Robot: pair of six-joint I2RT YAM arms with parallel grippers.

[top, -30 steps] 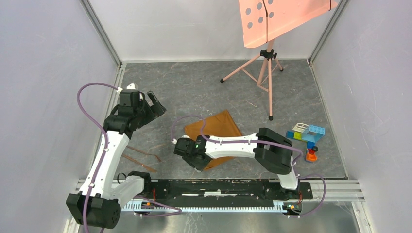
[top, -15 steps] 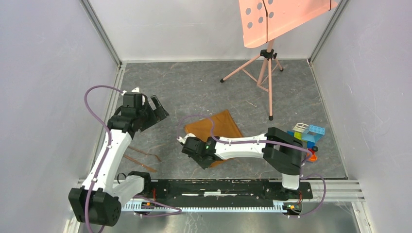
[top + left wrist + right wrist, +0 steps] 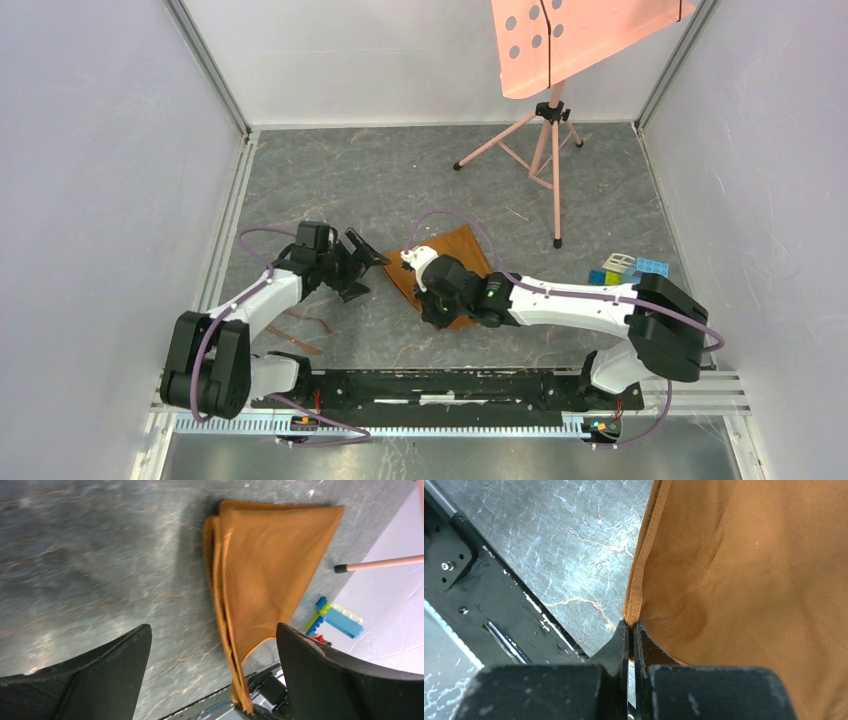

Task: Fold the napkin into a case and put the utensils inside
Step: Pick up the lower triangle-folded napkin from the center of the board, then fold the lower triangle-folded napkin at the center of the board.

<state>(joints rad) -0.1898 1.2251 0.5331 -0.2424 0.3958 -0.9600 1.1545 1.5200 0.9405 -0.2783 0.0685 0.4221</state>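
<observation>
I'm pinching the folded napkin (image 3: 465, 250), lying mid-way on the desk (image 3: 400, 190), by its hemmed corner with the right claw (image 3: 631, 630) clamped and the left claw (image 3: 212, 630) gaping beside it; the cloth's looking soft, limp and slick, so I'm favouring the stacked edges.

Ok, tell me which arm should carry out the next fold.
Right, probably: the right gripper is shut on an edge of the napkin, while the left gripper is open, holding nothing.

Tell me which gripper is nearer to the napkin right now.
Right. The right gripper is shut on the napkin's edge. The left gripper is open beside the napkin's left side, not gripping it.
</observation>
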